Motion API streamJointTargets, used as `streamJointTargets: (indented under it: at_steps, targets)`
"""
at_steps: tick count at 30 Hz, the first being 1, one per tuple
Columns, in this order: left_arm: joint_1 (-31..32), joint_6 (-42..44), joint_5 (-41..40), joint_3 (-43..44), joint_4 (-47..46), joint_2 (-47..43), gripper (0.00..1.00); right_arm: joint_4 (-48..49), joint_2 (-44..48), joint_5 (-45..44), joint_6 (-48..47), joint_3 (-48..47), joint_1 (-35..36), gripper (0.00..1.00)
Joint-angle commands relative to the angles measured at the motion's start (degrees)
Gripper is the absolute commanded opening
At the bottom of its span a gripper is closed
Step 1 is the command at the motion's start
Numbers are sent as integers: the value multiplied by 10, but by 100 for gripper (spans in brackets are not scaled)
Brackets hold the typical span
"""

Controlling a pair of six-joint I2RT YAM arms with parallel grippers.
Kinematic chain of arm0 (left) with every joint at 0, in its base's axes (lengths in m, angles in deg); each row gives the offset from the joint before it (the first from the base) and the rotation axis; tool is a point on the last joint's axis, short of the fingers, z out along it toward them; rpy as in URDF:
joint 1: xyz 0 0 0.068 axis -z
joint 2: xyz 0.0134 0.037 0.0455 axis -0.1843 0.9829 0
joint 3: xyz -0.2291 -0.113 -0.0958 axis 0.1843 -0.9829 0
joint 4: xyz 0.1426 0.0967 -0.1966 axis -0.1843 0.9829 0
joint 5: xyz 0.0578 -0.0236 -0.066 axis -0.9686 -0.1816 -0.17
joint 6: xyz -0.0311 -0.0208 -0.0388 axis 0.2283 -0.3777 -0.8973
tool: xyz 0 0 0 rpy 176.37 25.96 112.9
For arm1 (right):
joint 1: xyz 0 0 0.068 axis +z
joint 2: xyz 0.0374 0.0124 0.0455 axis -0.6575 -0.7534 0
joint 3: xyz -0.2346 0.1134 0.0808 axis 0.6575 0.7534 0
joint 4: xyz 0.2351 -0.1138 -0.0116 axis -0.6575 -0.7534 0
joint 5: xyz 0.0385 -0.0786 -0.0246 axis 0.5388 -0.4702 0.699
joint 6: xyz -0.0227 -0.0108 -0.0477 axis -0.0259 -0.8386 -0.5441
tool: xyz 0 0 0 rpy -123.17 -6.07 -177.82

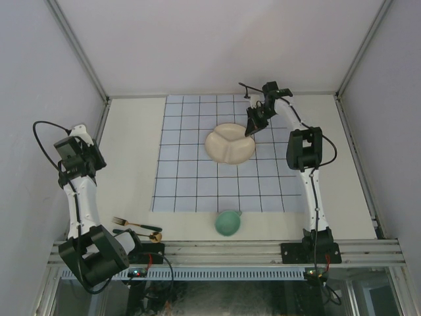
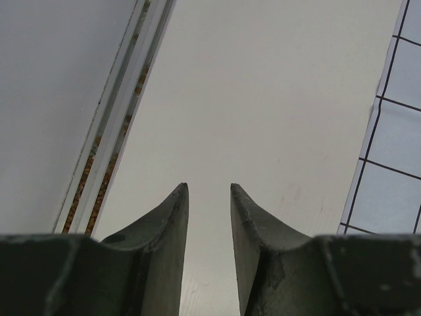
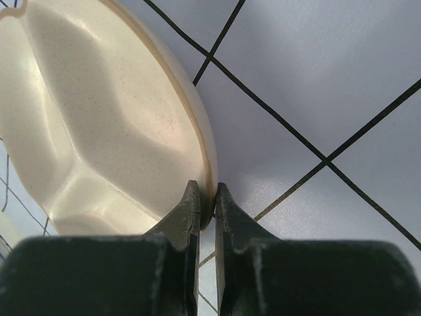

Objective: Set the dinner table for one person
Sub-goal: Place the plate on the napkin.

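A cream divided plate [image 1: 230, 143] [image 3: 99, 118] rests on the pale-blue grid cloth [image 1: 220, 184] [image 3: 316, 79], toward its far middle. My right gripper [image 1: 252, 130] [image 3: 208, 189] is shut on the plate's right rim, one finger inside the rim and one outside. My left gripper [image 1: 80, 148] [image 2: 209, 187] hangs open and holds nothing, above the left side of the cream-white dinner table [image 1: 131, 151] [image 2: 263, 99]. A gold fork [image 1: 135, 224] with a green handle and a second matching utensil [image 1: 141, 234] lie near the front left. A green cup [image 1: 228, 224] sits on the table at the front middle.
Grey walls close in the table on the left, right and far sides, with a metal rail [image 2: 112, 131] along the left edge. The arm bases stand on the front rail [image 1: 217, 250]. The cloth's left edge [image 2: 395, 151] shows in the left wrist view.
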Motion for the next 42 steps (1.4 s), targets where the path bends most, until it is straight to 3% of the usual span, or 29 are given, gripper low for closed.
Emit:
streamJointTargets:
  at_steps: [1, 15, 42]
  targets:
    - [-3, -5, -2, -8, -18, 2, 36, 16, 34, -53, -90, -12, 4, 0]
    - [-3, -4, -4, -9, -19, 5, 36, 76, 37, -156, -155, -3, 42, 0]
    - [-3, -3, -3, -11, -21, 6, 36, 92, 41, -166, -165, 6, 73, 0]
